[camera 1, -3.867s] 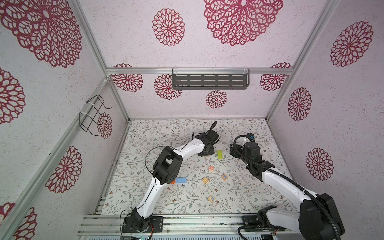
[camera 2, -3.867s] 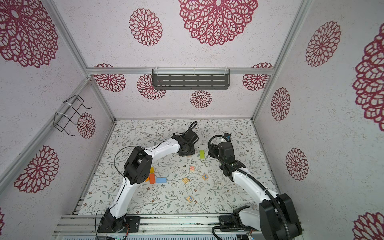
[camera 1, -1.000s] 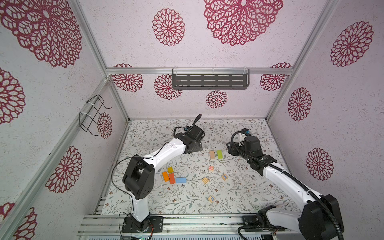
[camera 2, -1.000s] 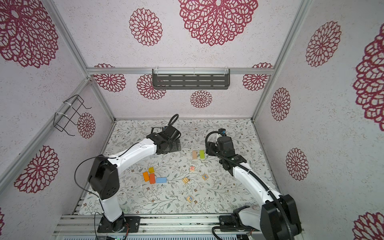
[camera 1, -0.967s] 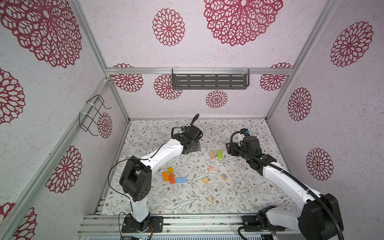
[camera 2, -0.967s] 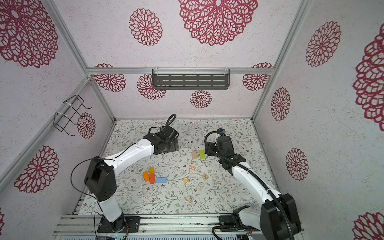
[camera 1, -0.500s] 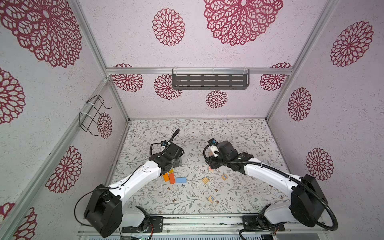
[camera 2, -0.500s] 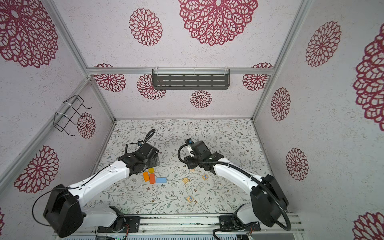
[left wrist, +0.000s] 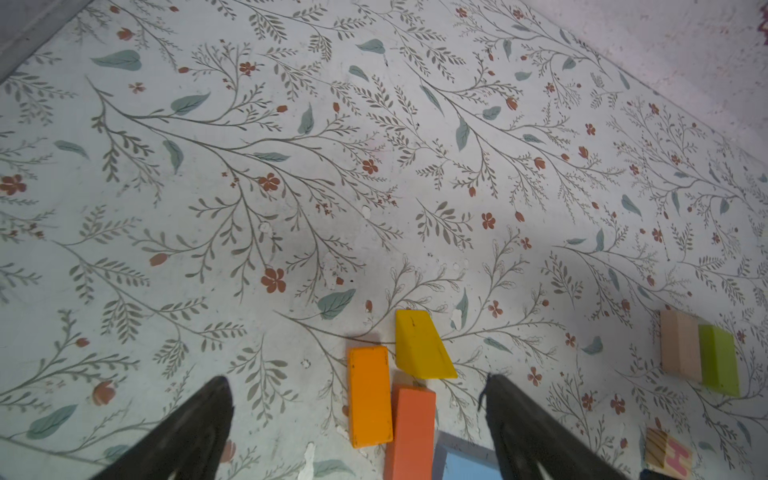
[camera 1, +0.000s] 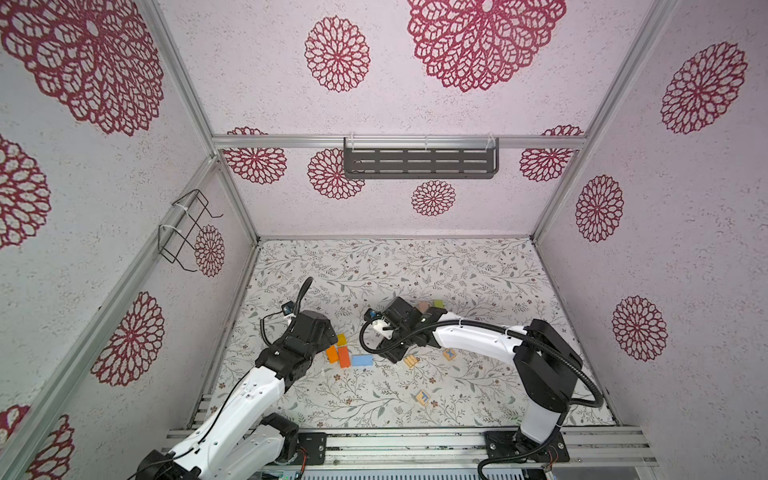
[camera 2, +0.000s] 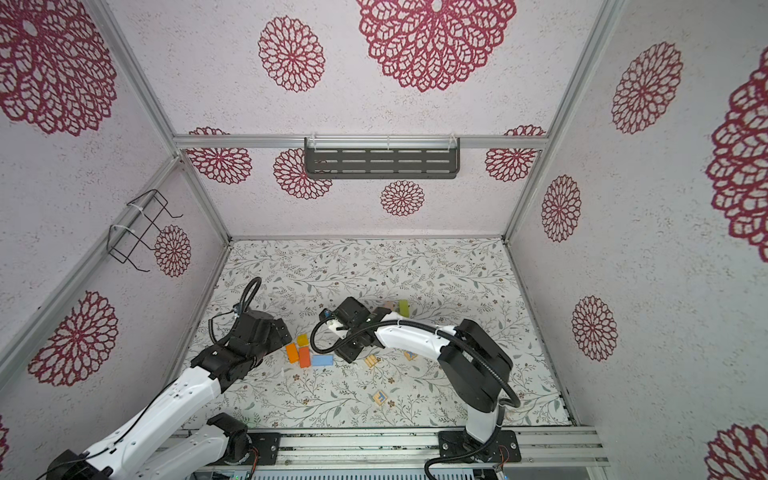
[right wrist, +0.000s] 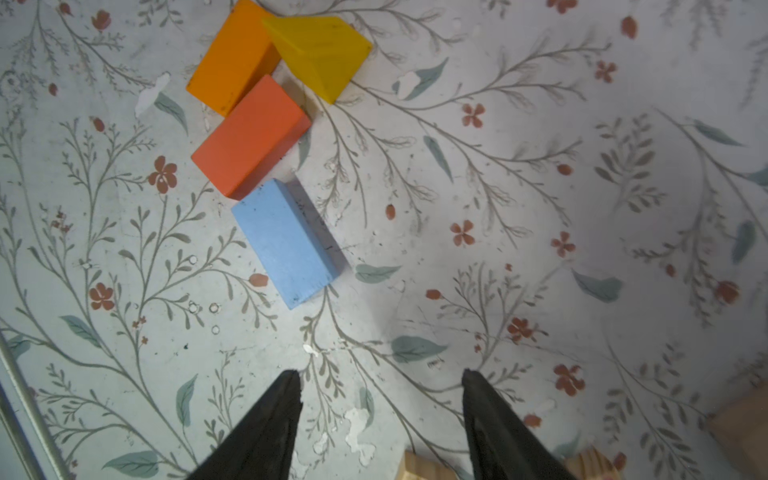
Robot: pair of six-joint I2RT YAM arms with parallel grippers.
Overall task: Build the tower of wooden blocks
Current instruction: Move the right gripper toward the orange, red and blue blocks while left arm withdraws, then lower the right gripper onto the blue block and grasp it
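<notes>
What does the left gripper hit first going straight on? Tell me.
Probably the orange block, which lies between the tips of the open left gripper. The darker orange block beside it is nearly as close. The gripper is still well above them.

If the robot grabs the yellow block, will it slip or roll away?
The yellow block looks like a stiff wedge, so it probably won't roll. Its slanted face might let jaws slip off. It lies against the orange block, so a push would likely nudge that too.
</notes>
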